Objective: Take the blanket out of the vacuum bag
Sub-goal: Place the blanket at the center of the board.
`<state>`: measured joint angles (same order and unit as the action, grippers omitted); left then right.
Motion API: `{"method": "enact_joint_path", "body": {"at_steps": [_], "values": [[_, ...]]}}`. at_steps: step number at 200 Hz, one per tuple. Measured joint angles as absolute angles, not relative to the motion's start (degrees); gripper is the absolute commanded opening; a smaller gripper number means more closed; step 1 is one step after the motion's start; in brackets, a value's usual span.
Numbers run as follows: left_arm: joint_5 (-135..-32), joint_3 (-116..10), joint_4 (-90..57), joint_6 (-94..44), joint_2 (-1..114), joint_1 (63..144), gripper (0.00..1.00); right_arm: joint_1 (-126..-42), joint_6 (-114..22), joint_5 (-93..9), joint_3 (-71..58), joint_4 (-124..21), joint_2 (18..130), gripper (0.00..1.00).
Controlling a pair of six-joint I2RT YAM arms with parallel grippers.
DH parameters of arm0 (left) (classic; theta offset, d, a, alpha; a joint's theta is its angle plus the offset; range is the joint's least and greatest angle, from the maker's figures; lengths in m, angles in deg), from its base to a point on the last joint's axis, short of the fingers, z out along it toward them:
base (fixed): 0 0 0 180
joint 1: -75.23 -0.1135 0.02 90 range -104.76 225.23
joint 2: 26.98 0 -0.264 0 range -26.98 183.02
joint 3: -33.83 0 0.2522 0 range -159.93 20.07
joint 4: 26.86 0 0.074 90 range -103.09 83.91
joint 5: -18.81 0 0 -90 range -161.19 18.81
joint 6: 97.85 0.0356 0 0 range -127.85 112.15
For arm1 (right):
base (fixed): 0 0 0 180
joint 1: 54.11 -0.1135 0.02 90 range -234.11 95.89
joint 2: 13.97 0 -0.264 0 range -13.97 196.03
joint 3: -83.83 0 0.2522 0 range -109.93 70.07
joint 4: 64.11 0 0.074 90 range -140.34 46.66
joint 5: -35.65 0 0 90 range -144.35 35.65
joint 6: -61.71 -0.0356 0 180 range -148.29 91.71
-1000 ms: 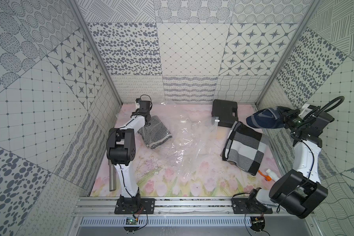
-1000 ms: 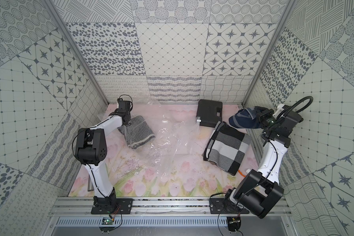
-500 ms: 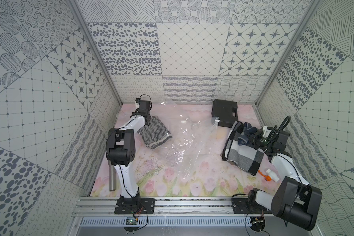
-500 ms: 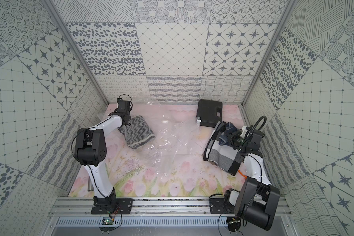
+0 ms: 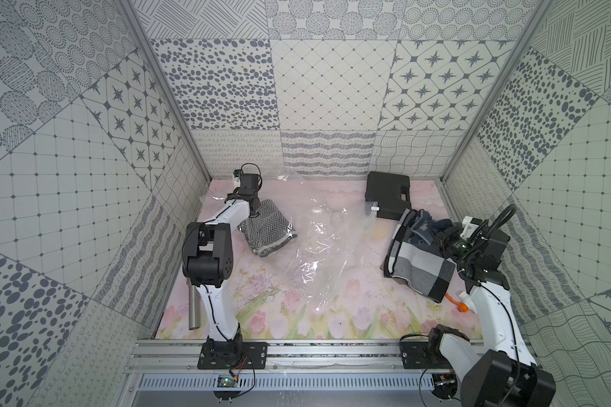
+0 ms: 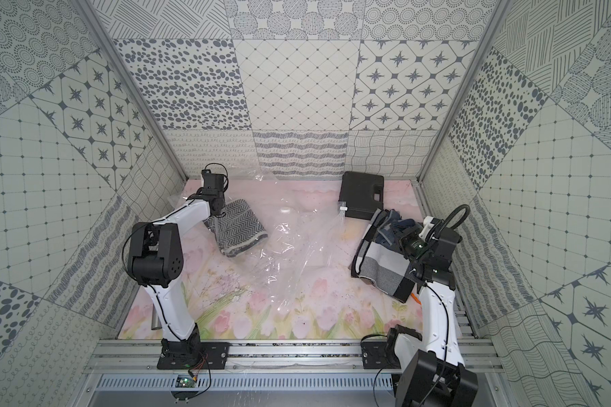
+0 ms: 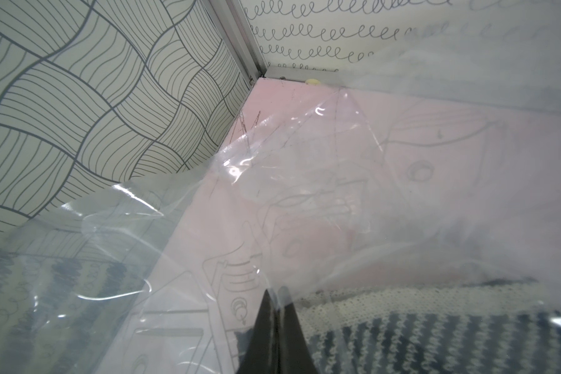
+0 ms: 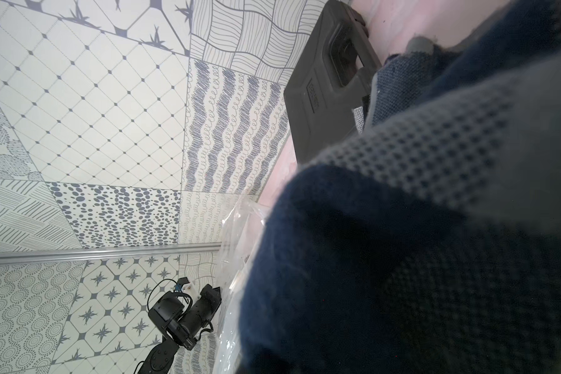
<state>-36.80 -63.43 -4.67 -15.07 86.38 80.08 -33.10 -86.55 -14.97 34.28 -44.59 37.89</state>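
Right gripper (image 5: 436, 235) has come down from high by the side wall and is now moving well above the pile at the right, having brought the navy blanket (image 5: 422, 225) onto the checked blanket (image 5: 417, 267). Its jaws are hidden by fabric; I judge them clenched on the navy cloth. Left gripper (image 7: 274, 323) has not shifted and is clenched on a fold of the vacuum bag (image 5: 325, 246) in the far left corner. The bag lies flat across the middle of the floor. One herringbone blanket (image 5: 268, 232) remains under its plastic, just beside the left gripper and well apart from the right, across the bag. Its long axis runs from that corner toward the centre. Left arm is nearer but occupied. Count: three blankets, one bag, one black case (image 5: 387, 192), one metal cylinder (image 5: 193, 308).
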Motion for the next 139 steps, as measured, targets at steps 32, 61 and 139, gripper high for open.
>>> {"method": "enact_joint_path", "body": {"at_steps": [32,61,139], "values": [[-37.54,-63.48,-4.69,-15.45,86.38,80.08,0.00,-36.94,-89.65,-18.91,37.56,-43.51,30.15,0.00],[-37.67,-63.43,-4.71,-15.86,86.38,80.12,0.00,-39.52,-90.77,-20.41,45.67,-44.61,28.29,0.00],[-37.76,-62.76,-4.87,-15.86,86.34,80.16,0.00,-40.11,-93.89,-21.35,52.88,-40.54,22.26,0.98]]}}
